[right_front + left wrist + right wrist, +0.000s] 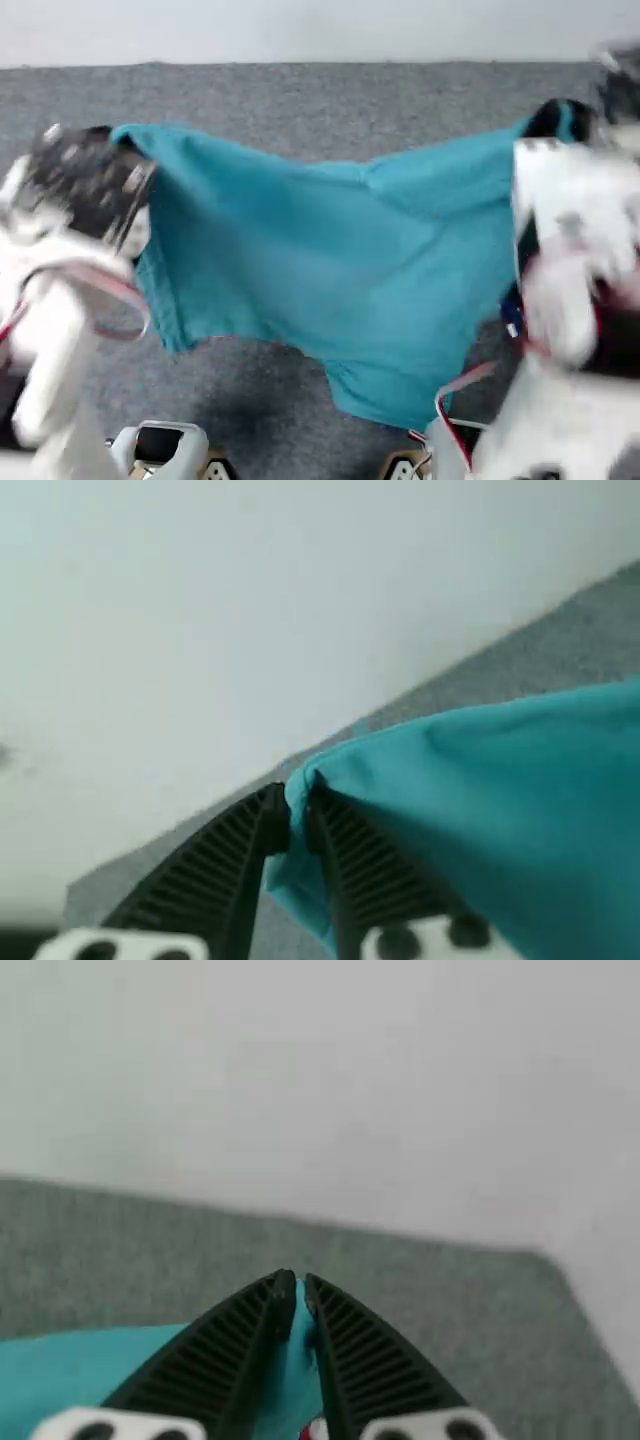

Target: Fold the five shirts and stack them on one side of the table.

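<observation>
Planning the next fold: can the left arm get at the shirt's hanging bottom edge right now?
Probably not: left gripper is shut on a corner of the shirt, right gripper on another; it would have to let go.

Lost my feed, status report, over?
Left gripper shut on teal shirt. Right gripper shut on it too. Shirt spread between them over grey table.

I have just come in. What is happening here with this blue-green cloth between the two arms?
Two robot arms hold one teal shirt between them. The left gripper is shut on one edge of the cloth, and the right gripper is shut on another edge. The shirt hangs spread out between them over the grey table, with its middle part drooping lower. It is not yet folded.
</observation>
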Controlling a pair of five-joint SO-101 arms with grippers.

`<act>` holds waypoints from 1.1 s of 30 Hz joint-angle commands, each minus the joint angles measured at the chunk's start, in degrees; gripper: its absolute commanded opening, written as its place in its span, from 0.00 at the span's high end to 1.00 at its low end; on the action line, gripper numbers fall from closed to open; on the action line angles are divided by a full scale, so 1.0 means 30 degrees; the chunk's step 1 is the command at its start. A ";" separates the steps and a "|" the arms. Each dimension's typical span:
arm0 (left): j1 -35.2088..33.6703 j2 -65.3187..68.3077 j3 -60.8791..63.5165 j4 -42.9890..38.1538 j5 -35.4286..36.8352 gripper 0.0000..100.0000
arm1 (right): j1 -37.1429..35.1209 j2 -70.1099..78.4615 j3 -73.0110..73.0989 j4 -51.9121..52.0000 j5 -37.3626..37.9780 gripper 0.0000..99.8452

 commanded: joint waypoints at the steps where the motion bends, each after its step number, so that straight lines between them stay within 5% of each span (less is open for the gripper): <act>1: -0.0088 0.0000 0.4322 -0.3663 -0.0117 0.99 | -0.0396 -0.0190 0.5070 -0.3941 -0.0029 0.99; 7: -0.0088 0.0059 1.2645 -1.2864 -0.0147 0.99 | -0.1275 0.0454 1.1282 -1.1267 -0.0176 0.99; 10: -0.0234 0.0645 1.5956 -1.8286 -0.0088 0.99 | -0.1626 0.2418 1.1487 -1.3114 -0.0322 0.99; 13: -0.1172 0.2901 1.6190 -2.0454 -0.0059 0.99 | -0.1568 0.5143 0.9348 -1.3700 -0.1553 0.99; 24: -0.2022 1.2952 0.9099 -1.9341 -0.0117 0.99 | -0.1480 1.6220 -0.4425 -0.8190 -0.1788 0.99; 33: -0.2081 1.5267 0.7780 -1.8872 -0.0117 0.99 | -0.1597 2.0117 -1.0872 -0.5172 -0.1758 0.99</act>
